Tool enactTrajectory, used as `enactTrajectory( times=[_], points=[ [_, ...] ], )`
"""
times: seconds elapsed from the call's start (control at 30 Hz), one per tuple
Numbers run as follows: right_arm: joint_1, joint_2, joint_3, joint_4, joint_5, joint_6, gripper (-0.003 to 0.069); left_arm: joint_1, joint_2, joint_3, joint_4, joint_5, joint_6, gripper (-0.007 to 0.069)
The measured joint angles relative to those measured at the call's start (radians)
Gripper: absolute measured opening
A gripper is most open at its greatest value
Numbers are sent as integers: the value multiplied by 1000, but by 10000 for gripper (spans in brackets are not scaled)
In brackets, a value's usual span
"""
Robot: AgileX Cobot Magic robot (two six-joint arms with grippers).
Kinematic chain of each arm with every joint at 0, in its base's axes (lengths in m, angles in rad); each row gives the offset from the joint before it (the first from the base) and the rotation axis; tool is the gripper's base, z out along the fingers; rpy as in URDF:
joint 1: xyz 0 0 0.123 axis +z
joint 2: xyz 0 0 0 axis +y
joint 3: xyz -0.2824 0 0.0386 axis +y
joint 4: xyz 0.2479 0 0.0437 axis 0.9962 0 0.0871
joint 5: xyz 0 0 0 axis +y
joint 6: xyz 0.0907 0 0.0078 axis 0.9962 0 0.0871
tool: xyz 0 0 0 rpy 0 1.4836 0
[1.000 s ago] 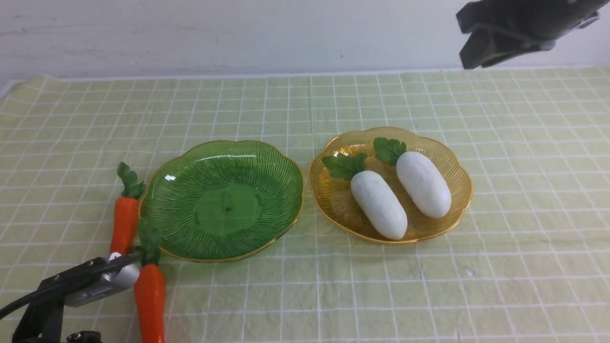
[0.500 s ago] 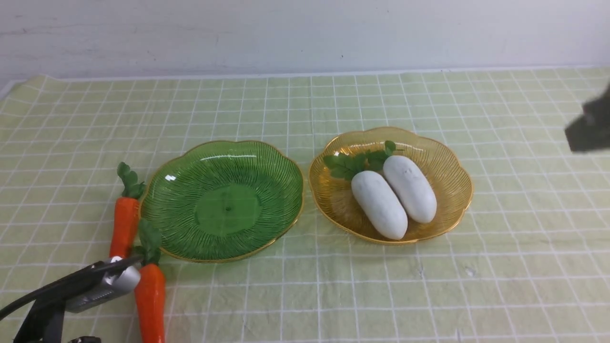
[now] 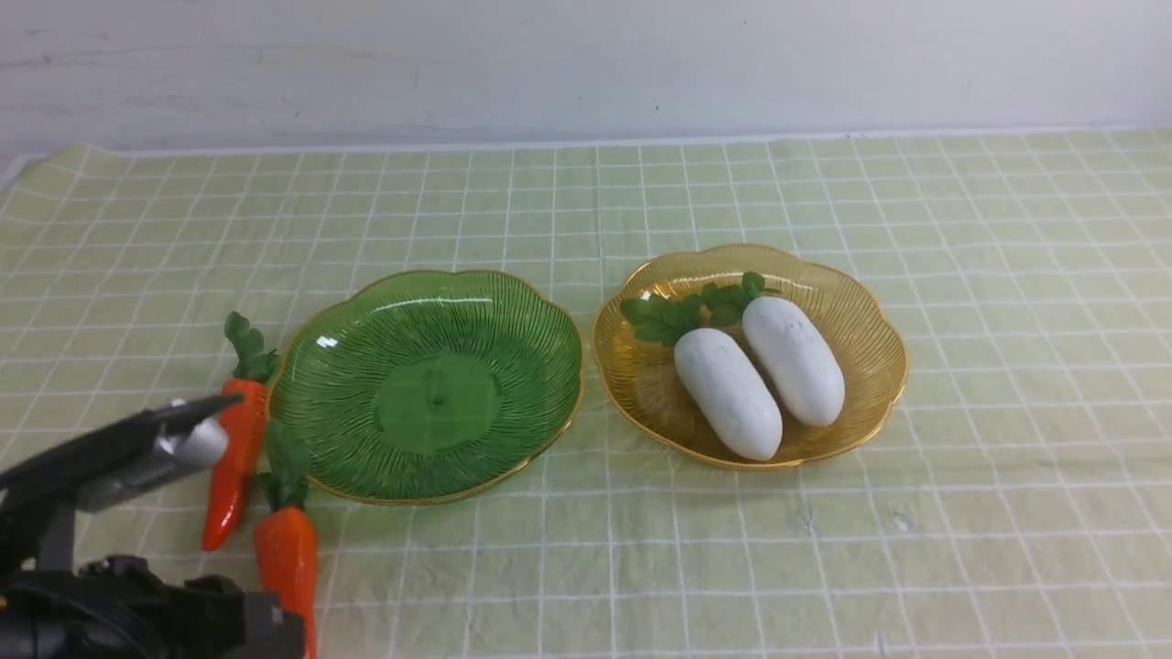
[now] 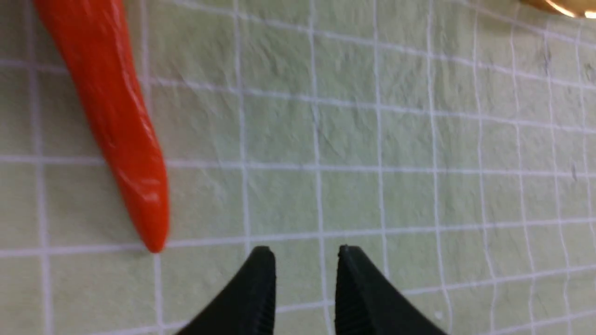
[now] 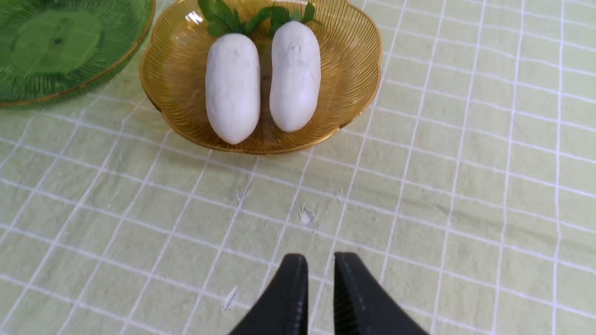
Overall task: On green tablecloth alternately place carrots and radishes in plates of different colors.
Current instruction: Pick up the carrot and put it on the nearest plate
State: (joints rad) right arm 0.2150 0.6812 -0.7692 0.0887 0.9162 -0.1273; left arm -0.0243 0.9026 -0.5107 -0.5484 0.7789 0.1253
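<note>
While both radishes (image 3: 760,375) are seen lying side by side in the amber plate (image 3: 861,302), both carrots (image 3: 240,439) are found on the cloth (image 3: 641,549) left of the green plate (image 3: 430,384). Left gripper (image 4: 305,253) is seen parted and empty near a carrot tip; right gripper (image 5: 320,260) is noted slightly apart, grasping nothing.

near carrot (image 3: 288,558) tip cut off, left claw (image 3: 274,652) blurred

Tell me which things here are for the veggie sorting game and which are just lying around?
For the job: two carrots, two radishes, green plate, yellow plate, green tablecloth.

Just lying about: nothing on the cloth; only the white wall behind.
</note>
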Motion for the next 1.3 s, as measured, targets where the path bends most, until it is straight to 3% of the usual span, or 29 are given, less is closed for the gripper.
enactTrajectory(
  times=[0.03,0.17,0.37,0.6,0.77,1.0,1.17,1.27,1.3],
  points=[
    [0,-1,4,0,-8,-1,76,2,0,-5,13,4,-11,175],
    [0,-2,75,0,-67,-3,76,11,57,-78,293,59,-278,203],
    [0,-2,101,21,-111,-3,76,11,193,-109,440,64,-424,270],
    [0,-2,101,24,-122,-3,76,11,344,-193,368,59,-352,370],
    [0,-2,101,24,-122,-3,76,11,510,-218,211,6,-219,441],
    [0,-2,101,25,-123,-3,76,11,654,-245,107,-55,-155,447],
    [0,-2,101,27,-123,-3,76,11,727,-260,105,-63,-141,379],
    [0,-2,101,28,-123,-3,76,11,744,-261,142,-63,-141,248],
    [0,-2,101,28,-123,-3,76,11,744,-261,142,-63,-141,239]
  ],
)
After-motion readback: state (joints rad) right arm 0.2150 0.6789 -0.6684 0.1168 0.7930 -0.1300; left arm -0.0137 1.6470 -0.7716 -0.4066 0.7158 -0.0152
